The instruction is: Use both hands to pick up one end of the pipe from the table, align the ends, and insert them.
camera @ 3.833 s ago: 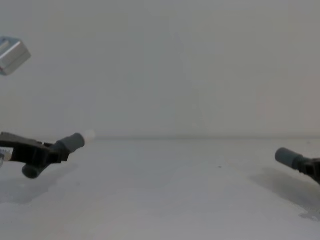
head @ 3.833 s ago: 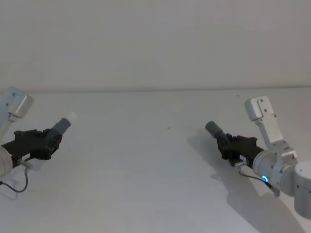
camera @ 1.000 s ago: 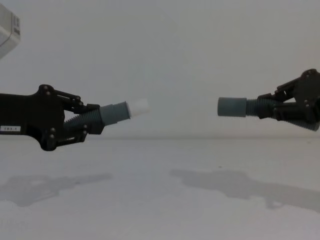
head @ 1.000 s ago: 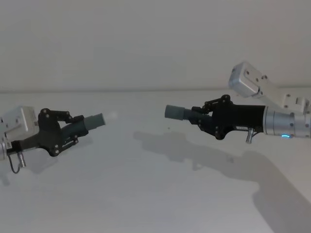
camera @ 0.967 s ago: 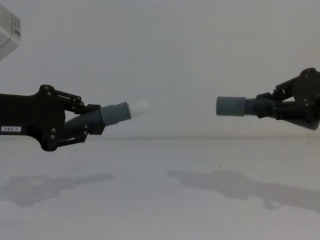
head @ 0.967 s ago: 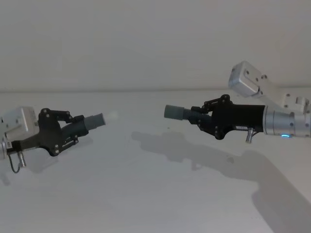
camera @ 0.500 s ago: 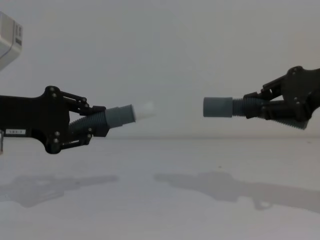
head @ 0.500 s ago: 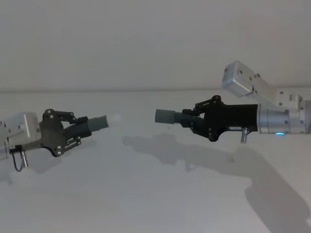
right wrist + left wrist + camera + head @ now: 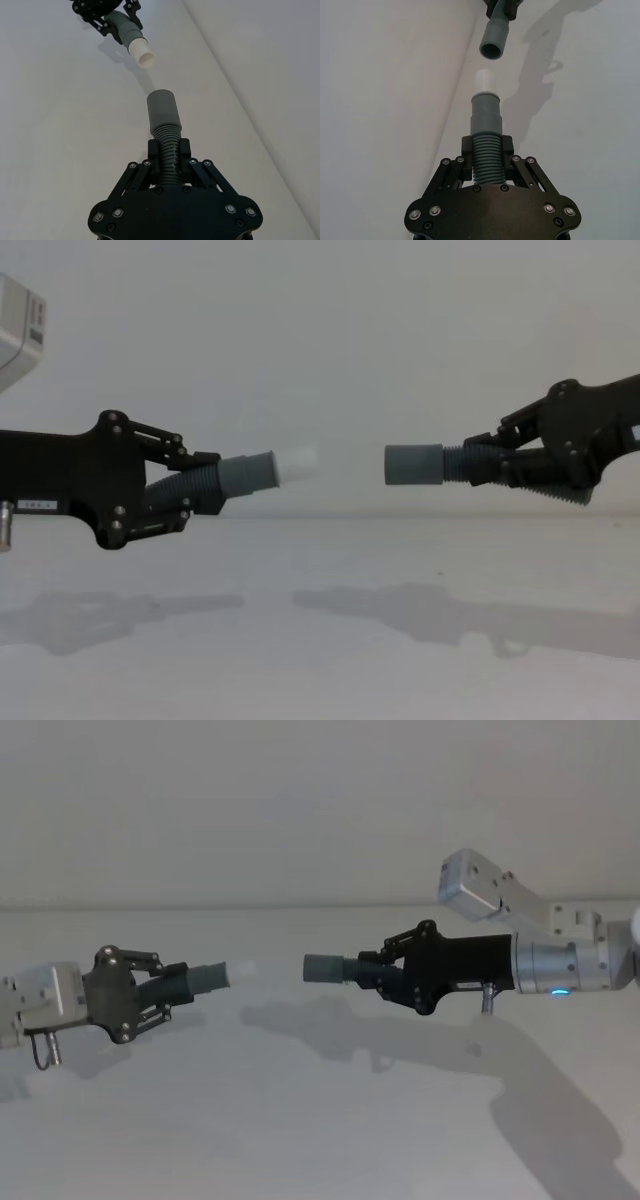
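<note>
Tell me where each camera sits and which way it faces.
Head: up high, facing forward and down at the table; left gripper and right gripper show.
Chest: lower, facing roughly level across the table; both grippers show.
Left wrist: behind the left gripper, facing along the pipe and its white-tipped end toward the open sleeve.
Right wrist: behind the right gripper, facing along the open sleeve.
Shared: both wrist views show the two ends apart.

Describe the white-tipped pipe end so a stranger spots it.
Above the white table, two black tools face each other. It sticks out of the left tool: a grey cuff with a narrower white tip, unlike the right tool's plain open sleeve.
</note>
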Motion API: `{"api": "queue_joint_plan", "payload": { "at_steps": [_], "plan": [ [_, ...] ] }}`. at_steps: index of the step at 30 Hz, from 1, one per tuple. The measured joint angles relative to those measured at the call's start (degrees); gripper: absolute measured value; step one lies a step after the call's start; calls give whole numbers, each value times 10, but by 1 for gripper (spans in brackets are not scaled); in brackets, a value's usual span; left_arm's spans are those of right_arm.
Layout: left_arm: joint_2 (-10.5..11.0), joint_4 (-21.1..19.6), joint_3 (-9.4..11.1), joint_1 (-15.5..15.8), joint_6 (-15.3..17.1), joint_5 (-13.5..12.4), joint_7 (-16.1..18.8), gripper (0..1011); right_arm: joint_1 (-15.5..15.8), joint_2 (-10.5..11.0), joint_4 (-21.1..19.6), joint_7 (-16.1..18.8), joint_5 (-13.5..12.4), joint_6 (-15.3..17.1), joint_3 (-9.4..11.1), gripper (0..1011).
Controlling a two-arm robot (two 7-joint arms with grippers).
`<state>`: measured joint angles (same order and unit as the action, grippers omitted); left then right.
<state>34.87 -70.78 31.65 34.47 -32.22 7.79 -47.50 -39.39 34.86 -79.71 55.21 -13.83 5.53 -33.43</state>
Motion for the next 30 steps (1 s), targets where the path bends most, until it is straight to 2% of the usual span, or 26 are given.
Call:
{"api": "queue_joint_plan", "payload": {
  "at_steps": [9, 30],
  "plan": [
    [-1, 9, 9, 8, -19, -7, -4, 304, -10, -4, 10, 8, -1, 0, -9, 213],
    [-6, 21, 24, 19, -42, -15, -2, 304, -18, -7, 19, 15, -12, -3, -24, 213]
  ]
}}
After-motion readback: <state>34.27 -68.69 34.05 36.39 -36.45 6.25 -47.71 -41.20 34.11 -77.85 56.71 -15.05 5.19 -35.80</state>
